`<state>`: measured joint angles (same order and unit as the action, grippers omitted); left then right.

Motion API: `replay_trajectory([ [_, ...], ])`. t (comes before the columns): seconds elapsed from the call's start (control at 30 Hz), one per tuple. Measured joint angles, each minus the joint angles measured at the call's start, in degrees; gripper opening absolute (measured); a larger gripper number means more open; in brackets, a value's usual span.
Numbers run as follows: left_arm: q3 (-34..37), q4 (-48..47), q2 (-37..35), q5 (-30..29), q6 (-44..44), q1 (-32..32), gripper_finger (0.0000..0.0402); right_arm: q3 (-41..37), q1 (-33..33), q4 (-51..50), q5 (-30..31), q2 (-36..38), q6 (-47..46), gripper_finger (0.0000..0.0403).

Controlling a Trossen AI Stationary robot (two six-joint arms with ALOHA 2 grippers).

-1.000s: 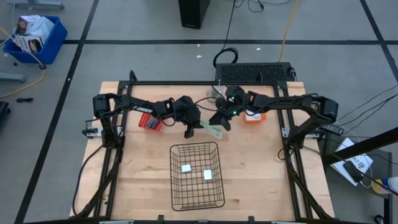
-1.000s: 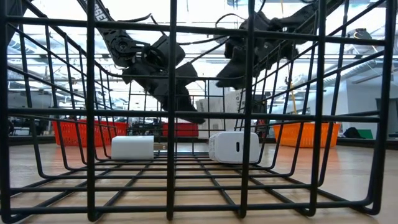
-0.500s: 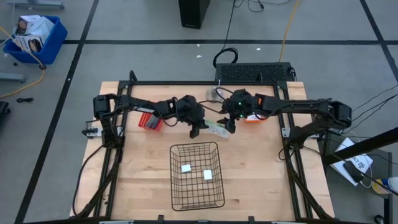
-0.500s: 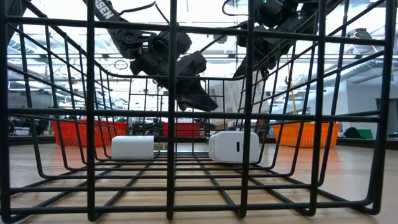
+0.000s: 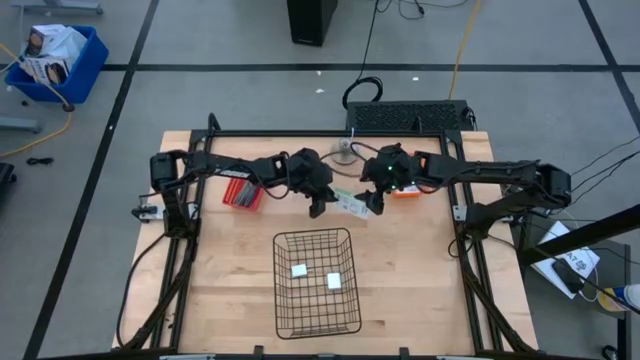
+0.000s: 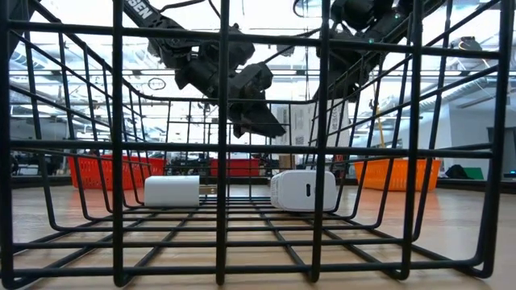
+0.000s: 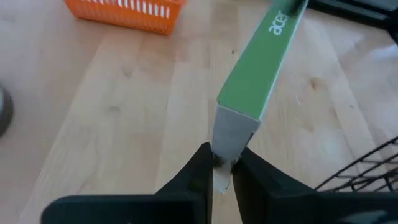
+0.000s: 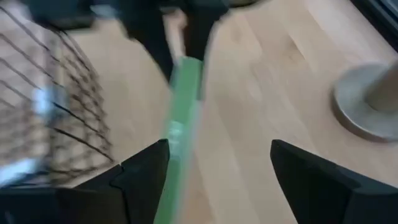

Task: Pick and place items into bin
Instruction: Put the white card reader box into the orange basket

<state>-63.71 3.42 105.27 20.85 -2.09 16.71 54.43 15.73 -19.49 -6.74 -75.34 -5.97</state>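
A slim box (image 7: 258, 68) with a green side and a white face (image 5: 347, 203) hangs over the table just beyond the far rim of the black wire bin (image 5: 317, 325). My left gripper (image 5: 318, 207) is shut on its near-left end. My right gripper (image 5: 376, 203) stands open at the box's other end; in the right wrist view the box (image 8: 181, 118) runs between its spread fingers, close to one of them. Two white blocks (image 5: 300, 269) (image 5: 334, 281) rest flat on the bin's floor, also seen low down (image 6: 172, 192) (image 6: 304, 190). My left gripper pinches the small grey-white end (image 7: 229, 140) of the slim box between its two fingertips (image 7: 200, 167), only at that end's edge. The fingers run along the box's length. The box sticks out ahead of them, lifted clear of the table. Whether my right gripper touches the box, I cannot tell.
A red basket (image 5: 240, 191) sits at the far left of the table and an orange basket (image 5: 409, 188) under the right arm. A round grey base (image 8: 367, 99) stands near the far edge. Bare wood lies either side of the bin.
My right gripper has opened and let go of the box, drawing a little toward the table's right edge. My left gripper has risen and shifted right with the box, which stays in its hold, clear of the table.
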Motion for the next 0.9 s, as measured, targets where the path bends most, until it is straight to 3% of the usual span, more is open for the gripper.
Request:
replay_trajectory([
  [0.3,-0.2,-0.5,-0.1,-0.5,-0.5,1.0,0.0045,0.0,-0.2,0.1,-1.2,4.1,-2.2,0.0274],
  [0.7,-0.2,0.2,-0.1,0.0,0.3,0.9,0.0043,0.0,-0.3,-0.8,-1.1,-0.8,-2.3,0.0271],
  [0.9,-0.2,0.2,-0.1,0.0,0.5,0.9,0.0038,0.0,-0.3,-0.4,-1.0,-1.3,-3.3,0.0227],
])
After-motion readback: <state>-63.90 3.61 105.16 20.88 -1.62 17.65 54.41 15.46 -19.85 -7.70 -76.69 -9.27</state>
